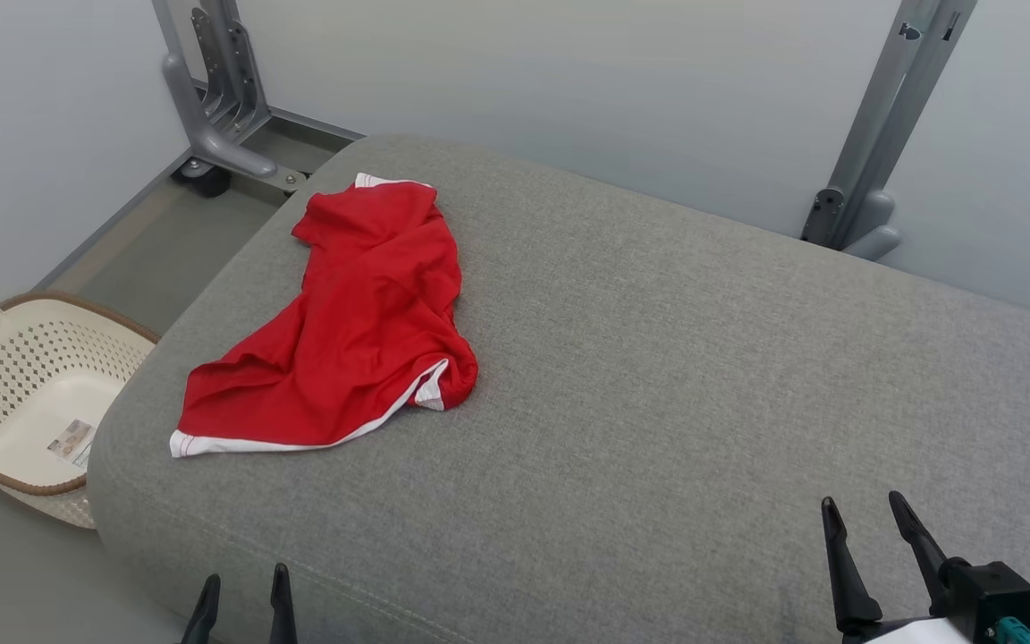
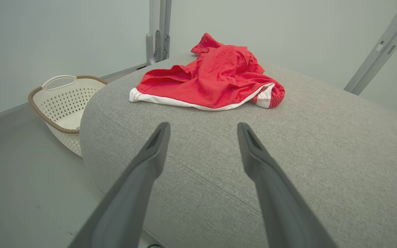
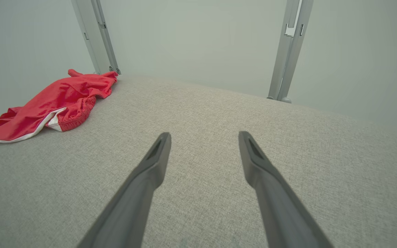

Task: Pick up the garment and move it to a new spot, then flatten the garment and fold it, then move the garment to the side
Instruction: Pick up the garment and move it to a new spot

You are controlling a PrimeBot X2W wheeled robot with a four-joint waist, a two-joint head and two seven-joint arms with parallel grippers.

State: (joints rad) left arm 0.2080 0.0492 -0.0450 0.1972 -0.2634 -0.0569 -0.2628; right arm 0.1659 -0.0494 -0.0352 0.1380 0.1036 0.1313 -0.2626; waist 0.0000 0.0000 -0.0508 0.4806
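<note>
One grey cushion (image 1: 658, 358) is bearing a crumpled red garment (image 1: 363, 331) near its far left corner; a pale basket (image 1: 32, 362) is standing on the floor beside it; left gripper (image 1: 244, 581) and right gripper (image 1: 864, 503) are hovering, fingers spread wide, holding nothing.

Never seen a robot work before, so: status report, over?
Left hand open, empty; right hand open, empty. Red garment lies crumpled on grey cushion, untouched. Nothing between hands and garment; basket sits on floor, off left.
</note>
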